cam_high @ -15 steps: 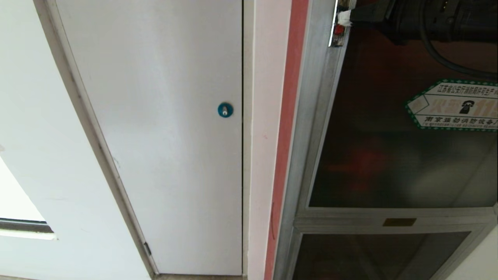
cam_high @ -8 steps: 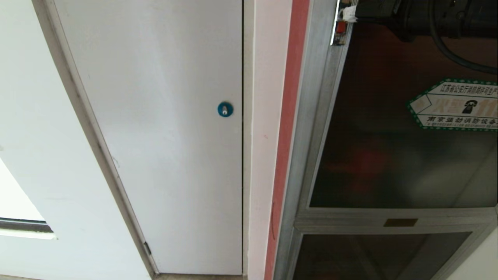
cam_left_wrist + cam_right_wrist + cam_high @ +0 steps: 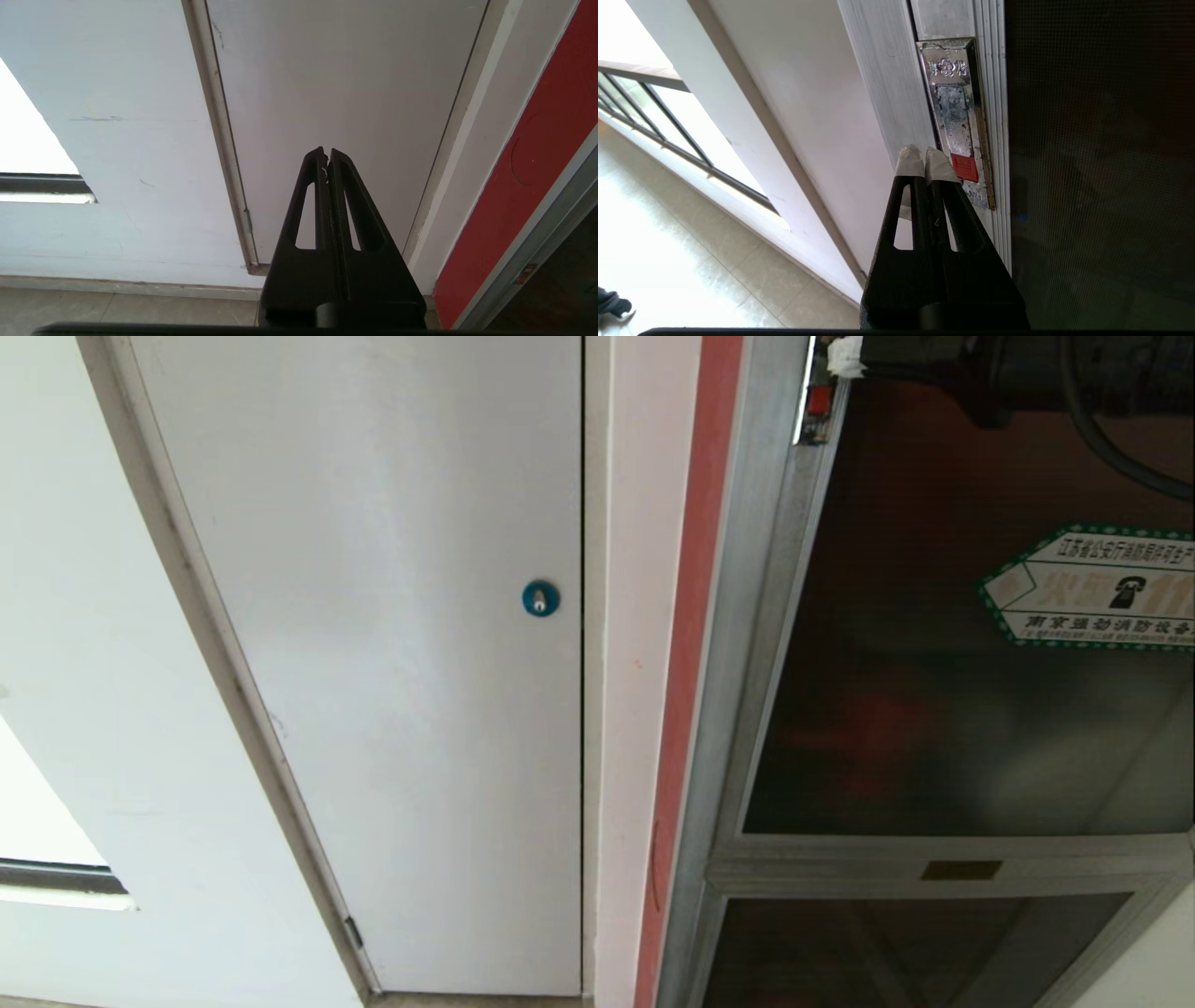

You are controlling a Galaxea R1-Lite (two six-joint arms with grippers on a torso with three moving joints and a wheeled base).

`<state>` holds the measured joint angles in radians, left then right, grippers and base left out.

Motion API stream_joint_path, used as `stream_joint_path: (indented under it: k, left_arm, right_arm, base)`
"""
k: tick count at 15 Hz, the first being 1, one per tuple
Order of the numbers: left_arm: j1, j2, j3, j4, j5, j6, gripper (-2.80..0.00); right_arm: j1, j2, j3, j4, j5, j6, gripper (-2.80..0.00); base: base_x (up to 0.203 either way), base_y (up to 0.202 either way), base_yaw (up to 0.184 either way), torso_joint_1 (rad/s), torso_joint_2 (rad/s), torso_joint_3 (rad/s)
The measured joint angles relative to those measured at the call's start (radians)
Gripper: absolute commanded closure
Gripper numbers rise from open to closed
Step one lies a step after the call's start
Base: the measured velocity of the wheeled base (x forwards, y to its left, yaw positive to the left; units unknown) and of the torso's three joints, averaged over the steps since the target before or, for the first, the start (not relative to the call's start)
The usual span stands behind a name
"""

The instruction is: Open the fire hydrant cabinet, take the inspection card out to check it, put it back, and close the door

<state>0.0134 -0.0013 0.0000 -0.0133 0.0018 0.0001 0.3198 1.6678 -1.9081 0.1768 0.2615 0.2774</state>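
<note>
The fire hydrant cabinet (image 3: 738, 709) fills the right of the head view: a silver frame around the door (image 3: 934, 709) of dark glass with a green-bordered sticker (image 3: 1092, 588). A small red latch (image 3: 820, 399) sits high on the door's left edge. My right gripper (image 3: 845, 355) is shut, its white-taped tips right beside that latch. In the right wrist view the right gripper (image 3: 924, 156) lies just left of the red latch (image 3: 964, 167) on its metal plate (image 3: 955, 112). My left gripper (image 3: 326, 154) is parked, shut and empty. The inspection card is hidden.
A plain white door (image 3: 401, 663) with a blue round lock (image 3: 541, 598) stands left of the cabinet, past a pink-red strip (image 3: 686, 709). A shorter dark panel (image 3: 887, 952) lies below the door. A window (image 3: 668, 116) and tiled floor (image 3: 691, 261) lie further left.
My right gripper has slid up along the door's edge towards the top of the head view, staying by the latch. The sticker has shifted only slightly.
</note>
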Motion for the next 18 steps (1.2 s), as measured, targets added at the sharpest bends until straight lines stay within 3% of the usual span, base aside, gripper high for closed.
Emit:
stream_joint_path:
  k: [18]
  left_arm:
    - [0.000,0.000,0.000,0.000,0.000,0.000,0.00]
  right_arm:
    - [0.034,-0.363,0.320,0.007,0.002,0.003,0.00]
  base:
    - [0.000,0.000,0.000,0.000,0.00,0.000]
